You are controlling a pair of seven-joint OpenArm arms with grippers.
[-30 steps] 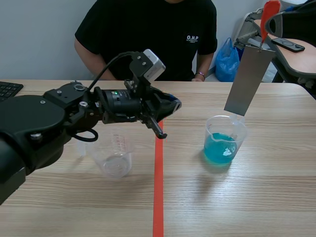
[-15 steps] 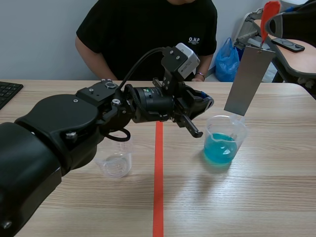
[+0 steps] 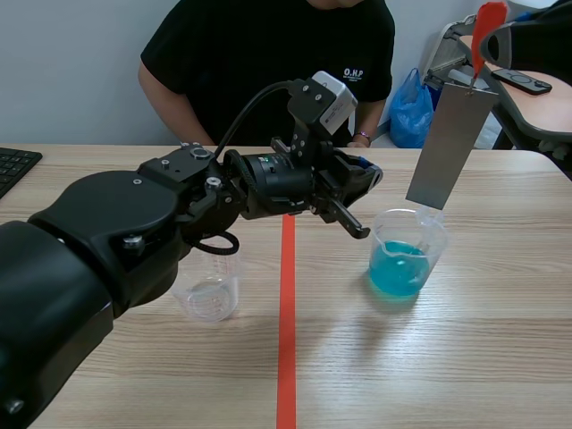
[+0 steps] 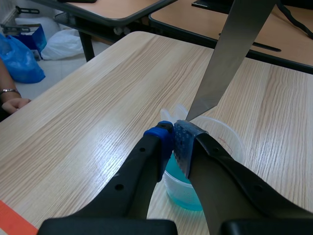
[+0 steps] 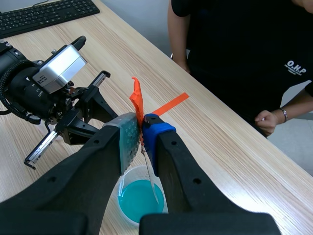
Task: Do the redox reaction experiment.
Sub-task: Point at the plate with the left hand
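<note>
- Metal strip (image 3: 450, 147) hangs from an orange tab (image 5: 137, 98) pinched in the closed right end effector (image 5: 142, 128). Its lower end sits just above the rim of the beaker (image 3: 407, 259) of blue liquid and is not yet dipped. It has not shifted over the last second.
- The left end effector (image 4: 173, 139), fingers closed on nothing, has swung away from above the empty cup (image 3: 210, 290). It crossed the red tape line (image 3: 286, 340) to just beside the beaker.
- In the last half second it barely moved, only lifting a little, so the approach looks finished.
- In the left wrist view its tips show against the beaker's far left rim, close to the strip's lower corner. Whether they touch either one cannot be told.
- The left arm is probably there to steady the beaker on the counter (image 3: 447, 357). It would have to open its fingers first.
- Lowering the strip into the liquid remains to be done, and a nudge now could tip the beaker.
</note>
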